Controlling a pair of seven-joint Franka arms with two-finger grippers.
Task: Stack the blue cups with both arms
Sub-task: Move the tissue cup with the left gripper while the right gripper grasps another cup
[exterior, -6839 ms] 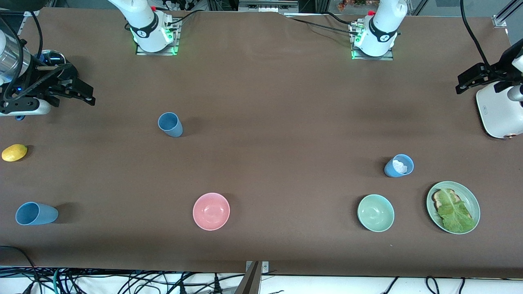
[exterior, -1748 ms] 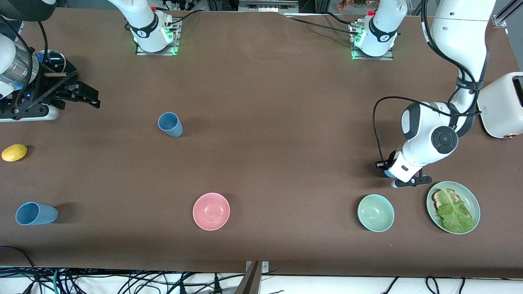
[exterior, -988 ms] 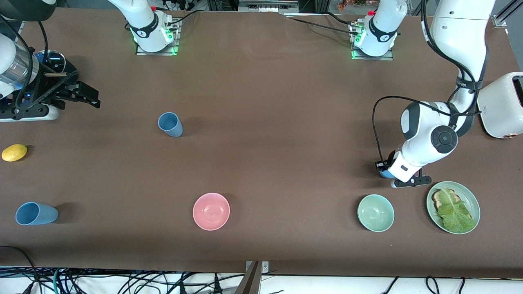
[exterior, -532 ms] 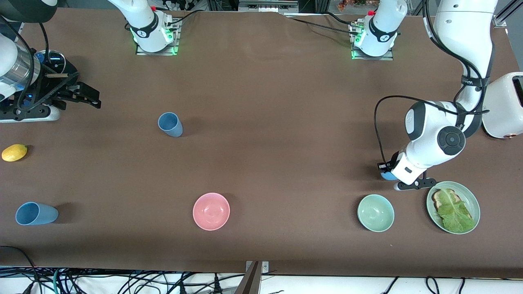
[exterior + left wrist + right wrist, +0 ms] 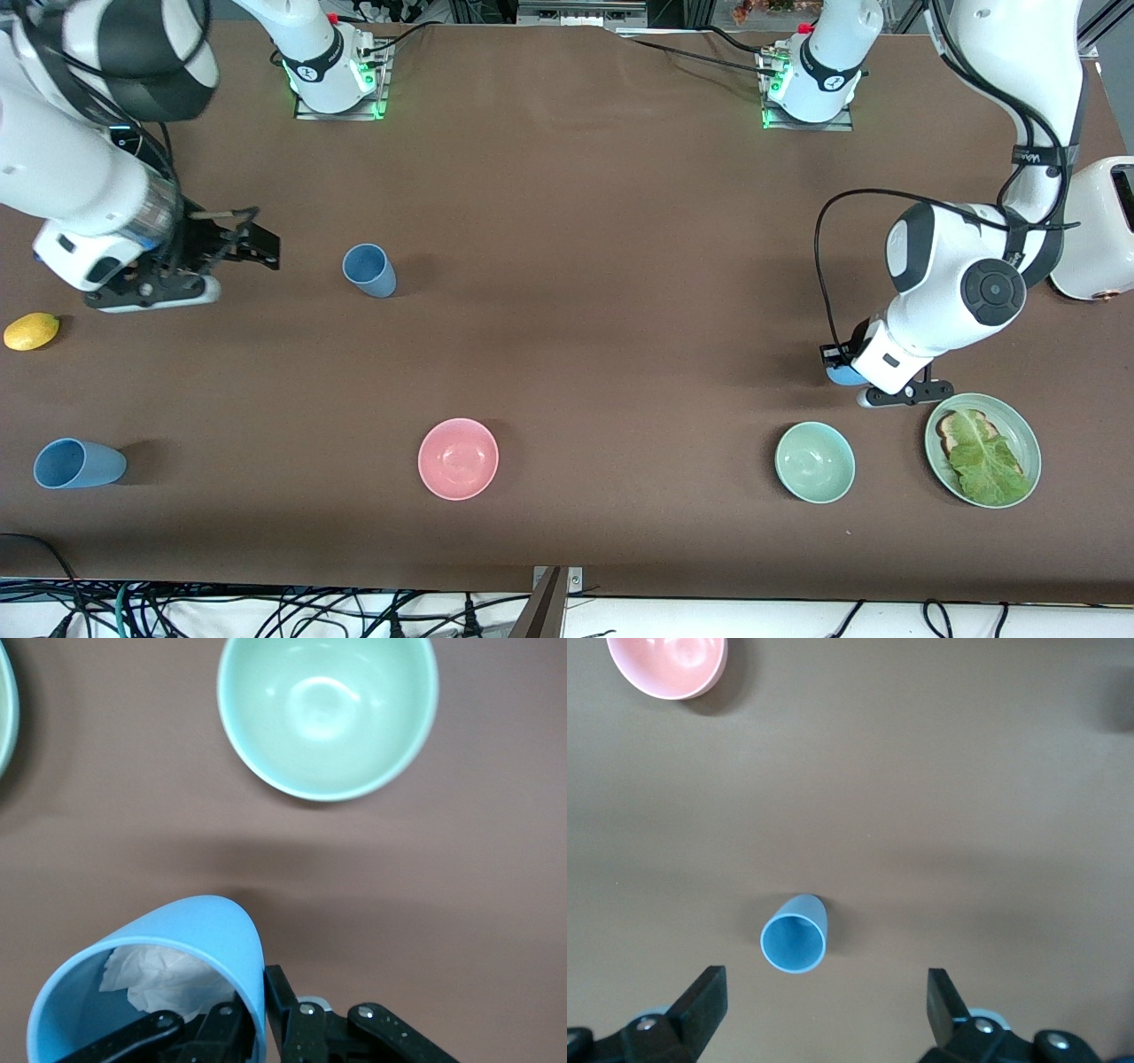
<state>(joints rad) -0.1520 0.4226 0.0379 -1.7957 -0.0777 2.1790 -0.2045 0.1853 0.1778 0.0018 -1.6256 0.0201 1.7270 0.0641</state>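
Cup [image 5: 369, 270] toward right arm's end, bowl [image 5: 458, 458] nearer the camera, plate [image 5: 982, 450] beside second bowl [image 5: 814, 462] toward left arm's end.

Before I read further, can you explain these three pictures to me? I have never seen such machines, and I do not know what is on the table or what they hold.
These are two white robot arms at a brown table. The large picture looks down from a high camera facing them. The other two come from cameras on the arms' wrists.

The left end effector is shut on the rim of a blue cup with crumpled paper inside, one finger in, one out. Its wrist view also shows the green bowl.

The right end effector is open and holds nothing. It hangs beside a second blue cup, which its wrist view shows standing upright.

A third blue cup is nearer the front camera, at the right arm's end. There are also a pink bowl, a lemon, a plate with lettuce on toast and a white appliance.
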